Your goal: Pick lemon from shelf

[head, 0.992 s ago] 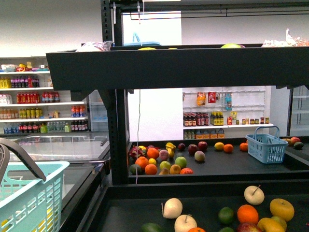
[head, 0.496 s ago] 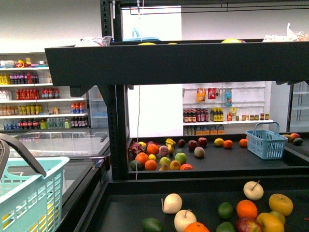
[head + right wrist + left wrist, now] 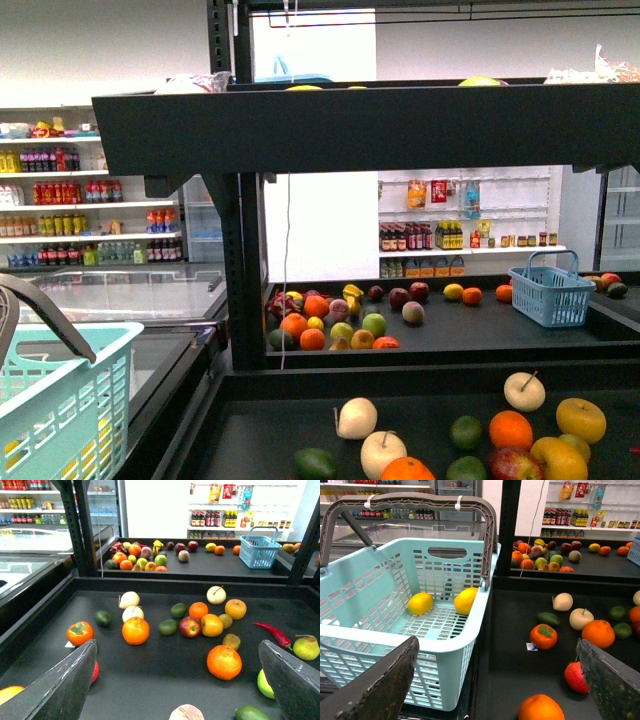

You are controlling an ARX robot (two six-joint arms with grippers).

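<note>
On the shelf's (image 3: pixel 400 130) bottom worktop (image 3: pixel 165 670), near its middle, I can see the lemon (image 3: pixel 212 625). It lies in the loose cluster of fruit there and touches a red apple (image 3: pixel 190 626) on one side. An orange (image 3: pixel 198 610) sits just behind it, toward the back of the shelf. In the front view the same lemon (image 3: pixel 560 460) shows low at the right of the picture, partly cut off by the frame edge.

My right fingers (image 3: pixel 60 685) are spread wide with nothing between them. They hang above the front of that bottom worktop, well apart from the lemon, which lies farther back into the shelf. A big orange (image 3: pixel 224 662) lies nearer to them than the lemon does.

My left fingers (image 3: pixel 375 680) are also spread wide and empty. They hang over the shelf's left front edge, where a teal basket (image 3: pixel 445 645) stands just beside the shelf. Two yellow fruits (image 3: pixel 420 603) lie on the basket floor, close together but not touching, and the grey handle (image 3: pixel 410 500) stands up over them.

On the shelf's middle level I see a heap of mixed fruit (image 3: pixel 330 330) at the left end and a small blue basket (image 3: pixel 551 295) at the right end. The top level is seen edge-on, so I cannot tell what it holds beyond a few yellow tops showing over the rim.
</note>
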